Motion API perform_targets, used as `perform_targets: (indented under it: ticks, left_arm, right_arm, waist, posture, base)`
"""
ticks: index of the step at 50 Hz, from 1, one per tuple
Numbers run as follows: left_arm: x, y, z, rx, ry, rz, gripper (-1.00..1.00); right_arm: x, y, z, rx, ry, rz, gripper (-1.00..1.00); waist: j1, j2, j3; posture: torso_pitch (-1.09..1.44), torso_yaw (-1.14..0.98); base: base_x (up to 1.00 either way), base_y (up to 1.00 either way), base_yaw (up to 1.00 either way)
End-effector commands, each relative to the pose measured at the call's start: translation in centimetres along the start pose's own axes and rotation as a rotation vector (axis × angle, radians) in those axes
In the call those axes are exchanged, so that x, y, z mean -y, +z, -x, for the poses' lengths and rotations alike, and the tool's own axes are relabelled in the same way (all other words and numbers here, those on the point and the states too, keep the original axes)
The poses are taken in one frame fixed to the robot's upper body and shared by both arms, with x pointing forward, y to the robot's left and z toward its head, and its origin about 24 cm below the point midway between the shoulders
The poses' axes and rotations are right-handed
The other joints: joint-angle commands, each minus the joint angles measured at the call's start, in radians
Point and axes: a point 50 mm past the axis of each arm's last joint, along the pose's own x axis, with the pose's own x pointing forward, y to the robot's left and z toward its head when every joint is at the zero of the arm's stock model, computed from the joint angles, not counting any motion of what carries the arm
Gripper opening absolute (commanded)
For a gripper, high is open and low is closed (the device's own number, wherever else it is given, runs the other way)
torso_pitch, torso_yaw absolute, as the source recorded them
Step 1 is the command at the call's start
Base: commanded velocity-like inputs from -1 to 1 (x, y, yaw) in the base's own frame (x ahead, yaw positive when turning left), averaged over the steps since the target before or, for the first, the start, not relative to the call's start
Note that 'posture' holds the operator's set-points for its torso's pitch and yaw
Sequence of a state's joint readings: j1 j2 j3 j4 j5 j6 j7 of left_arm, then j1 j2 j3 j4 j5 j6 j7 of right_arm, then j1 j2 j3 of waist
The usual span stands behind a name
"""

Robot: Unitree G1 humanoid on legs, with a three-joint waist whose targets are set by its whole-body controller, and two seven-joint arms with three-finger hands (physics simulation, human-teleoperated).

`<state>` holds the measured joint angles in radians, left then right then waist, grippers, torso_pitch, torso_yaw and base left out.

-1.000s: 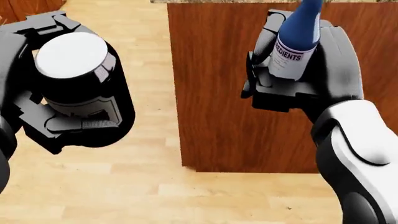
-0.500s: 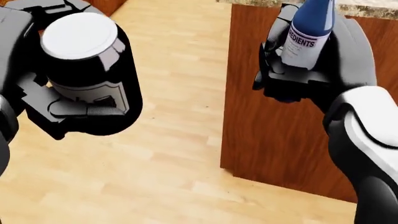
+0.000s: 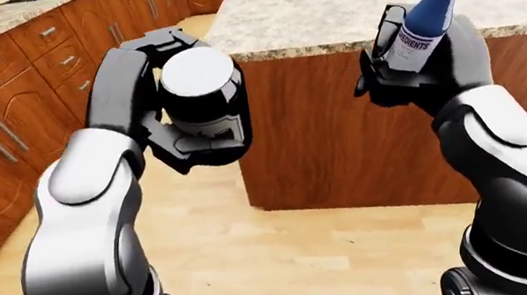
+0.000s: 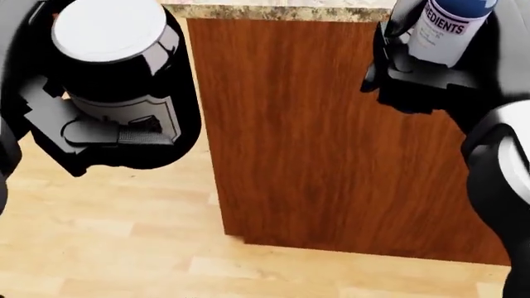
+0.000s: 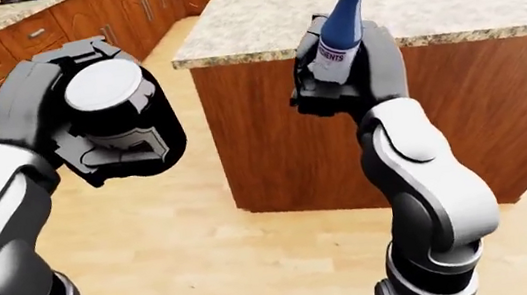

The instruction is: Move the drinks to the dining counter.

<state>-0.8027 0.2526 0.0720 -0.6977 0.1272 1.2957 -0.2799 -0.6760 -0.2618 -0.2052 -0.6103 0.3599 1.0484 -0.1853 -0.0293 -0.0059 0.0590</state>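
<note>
1. Two drinks are in hand: left hand [image 3: 163, 111] clasps a dark can [image 3: 201, 94], right hand [image 3: 425, 71] grips a blue bottle [image 3: 429, 14], upright.
2. Both sit just short of the worktop [image 3: 367, 6], which lies farther ahead; the bottle is nearer its edge.
3. Eye views show the granite top; the head view shows mostly its wood side.

Blue bottle [image 3: 433, 9], white label [image 4: 447, 28] printed with dark capitals reading "EDIENTS", first letters cut off by the curve, smaller print below illegible
</note>
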Motion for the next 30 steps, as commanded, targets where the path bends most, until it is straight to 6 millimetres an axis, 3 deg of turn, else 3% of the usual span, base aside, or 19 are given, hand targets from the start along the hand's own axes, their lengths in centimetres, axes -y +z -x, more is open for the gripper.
perform_targets:
  ticks: [1, 4, 5, 8, 9, 10, 11, 12, 14, 15, 19, 21, 22, 23, 24, 25, 28, 29, 30]
  left_arm:
    - [-1.1, 1.0, 0.4, 0.053, 0.071, -0.013, -1.0]
    - [-1.3, 1.2, 0.3, 0.055, 0.075, -0.012, -1.0]
    - [-1.3, 1.0, 0.2, 0.053, 0.078, -0.012, -1.0]
    - [-1.4, 1.2, 0.3, 0.058, 0.078, -0.01, -1.0]
    - [-1.4, 1.0, 0.3, 0.057, 0.078, -0.008, -1.0]
    - [-1.3, 1.0, 0.3, 0.056, 0.078, -0.007, -1.0]
    - [-1.4, 1.0, 0.3, 0.057, 0.078, -0.007, -1.0]
    - [-1.4, 1.1, 0.3, 0.058, 0.078, -0.007, -1.0]
    - [-1.3, 1.2, 0.4, 0.059, 0.075, -0.008, -1.0]
    - [-1.3, 1.2, 0.3, 0.059, 0.075, -0.009, -1.0]
    - [-1.3, 1.3, 0.4, 0.06, 0.076, -0.009, -1.0]
    - [-1.3, 1.3, 0.3, 0.061, 0.077, -0.009, -1.0]
    - [-1.3, 1.3, 0.3, 0.061, 0.077, -0.01, -1.0]
    - [-1.4, 1.3, 0.3, 0.061, 0.077, -0.01, -1.0]
    - [-1.4, 1.3, 0.3, 0.062, 0.078, -0.011, -1.0]
    - [-1.5, 1.4, 0.3, 0.063, 0.079, -0.011, -1.0]
    - [-1.7, 1.7, 0.4, 0.066, 0.082, -0.011, -1.0]
    - [-1.7, 1.8, 0.3, 0.068, 0.084, -0.01, -1.0]
    - [-1.7, 1.9, 0.3, 0.07, 0.083, -0.01, -1.0]
  right_arm:
    - [-1.1, 1.4, 0.1, 0.077, 0.067, -0.001, -1.0]
    - [-1.0, 1.5, -0.1, 0.069, 0.059, 0.002, -1.0]
    - [-1.0, 1.5, -0.1, 0.069, 0.056, 0.001, -1.0]
    - [-0.9, 1.7, 0.0, 0.07, 0.053, 0.001, -1.0]
    - [-1.0, 1.6, 0.0, 0.069, 0.053, -0.001, -1.0]
    - [-0.9, 1.5, -0.1, 0.069, 0.051, -0.002, -1.0]
    - [-0.9, 1.7, 0.0, 0.072, 0.054, -0.008, -1.0]
    - [-0.9, 1.7, 0.0, 0.073, 0.055, -0.015, -1.0]
    - [-1.0, 1.7, 0.1, 0.071, 0.06, -0.02, -1.0]
    - [-1.0, 1.7, 0.1, 0.071, 0.061, -0.022, -1.0]
    - [-1.0, 1.8, 0.1, 0.074, 0.062, -0.023, -1.0]
    - [-1.0, 1.9, 0.0, 0.077, 0.062, -0.023, -1.0]
    - [-1.0, 1.9, 0.0, 0.077, 0.062, -0.022, -1.0]
    - [-0.9, 1.9, 0.0, 0.08, 0.06, -0.022, -1.0]
    - [-1.1, 2.0, 0.0, 0.077, 0.064, -0.011, -1.0]
    - [-1.2, 2.2, 0.0, 0.085, 0.072, -0.007, -1.0]
    - [-1.2, 2.3, -0.2, 0.075, 0.06, 0.0, -1.0]
    - [-1.2, 2.3, -0.3, 0.073, 0.059, 0.004, -1.0]
    - [-1.2, 2.3, -0.3, 0.072, 0.059, 0.004, -1.0]
  waist:
    - [0.018, -0.024, -0.005]
    - [0.016, -0.026, -0.005]
    - [0.02, -0.025, -0.029]
    - [0.021, 0.043, -0.027]
    - [0.023, 0.077, -0.037]
    - [0.022, 0.082, -0.029]
    - [0.032, 0.077, 0.0]
    - [0.006, 0.097, -0.003]
    - [0.026, 0.062, -0.013]
    - [0.029, 0.056, -0.029]
    - [0.039, 0.024, -0.034]
    - [0.033, -0.029, -0.053]
    - [0.025, -0.023, -0.045]
    - [0.024, -0.03, -0.018]
    - [0.045, -0.037, -0.01]
    - [0.019, -0.025, -0.012]
    - [0.023, -0.025, 0.006]
    - [0.025, -0.023, -0.016]
    - [0.024, -0.012, -0.005]
  posture:
    - [0.0, 0.0]
    - [0.0, 0.0]
    - [0.0, 0.0]
    - [0.0, 0.0]
    - [0.0, 0.0]
    - [0.0, 0.0]
    - [0.0, 0.0]
    - [0.0, 0.0]
    - [0.0, 0.0]
    - [0.0, 0.0]
    - [0.0, 0.0]
    - [0.0, 0.0]
    - [0.0, 0.0]
    - [0.0, 0.0]
    - [0.0, 0.0]
    - [0.0, 0.0]
    - [0.0, 0.0]
    - [0.0, 0.0]
    - [0.0, 0.0]
  base:
    - [0.0, 0.0, 0.0]
    - [0.0, 0.0, 0.0]
    - [0.09, -0.13, 0.0]
    - [0.15, -0.16, 0.0]
    - [0.32, -0.34, 0.0]
    - [0.37, -0.41, 0.0]
    - [0.38, -0.43, 0.0]
    - [0.38, 0.0, -0.69]
    - [0.31, 0.0, -1.0]
    - [0.22, 0.0, -1.0]
    - [0.21, 0.0, -1.0]
    - [0.2, 0.0, -1.0]
    - [0.21, 0.0, -1.0]
    - [0.2, 0.0, -1.0]
    - [0.06, -0.14, 0.0]
    - [0.0, 0.0, 0.0]
    - [0.01, 0.0, 0.0]
    - [0.33, -0.05, 0.0]
    - [0.64, -0.16, 0.0]
